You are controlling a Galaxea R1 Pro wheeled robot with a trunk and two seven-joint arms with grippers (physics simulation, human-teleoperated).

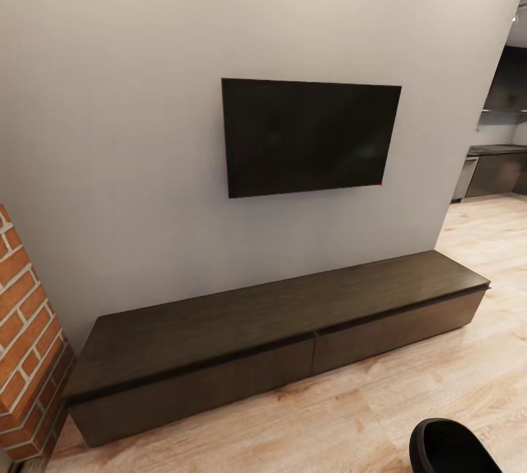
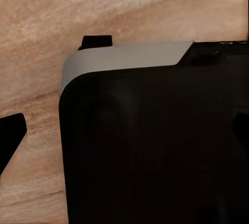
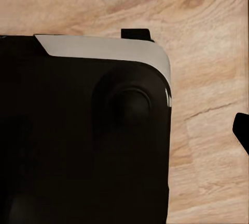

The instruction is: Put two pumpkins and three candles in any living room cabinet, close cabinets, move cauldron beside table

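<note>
The cabinet [image 1: 278, 319] is a long, low dark brown unit on the floor against the grey wall, under a wall-mounted TV. Its two flat drawer fronts, left [image 1: 197, 385] and right [image 1: 399, 330], sit flush and shut. Nothing lies on its top. The pumpkins, the candles and the cauldron are out of view. Each wrist view looks down at my black and grey base over the wood floor. Two dark fingertips show at opposite edges of the left wrist view and one fingertip [image 3: 241, 130] at the edge of the right wrist view; the left jaws are wide open, the right jaws' spacing is not visible.
A black TV [image 1: 311, 136] hangs above the unit. A red brick fireplace corner [image 1: 25, 356] juts out at the left end. Light wood floor [image 1: 439, 385] runs in front and right toward a kitchen [image 1: 498, 165]. A black rounded shape [image 1: 454, 447] sits bottom right; I cannot tell what it is.
</note>
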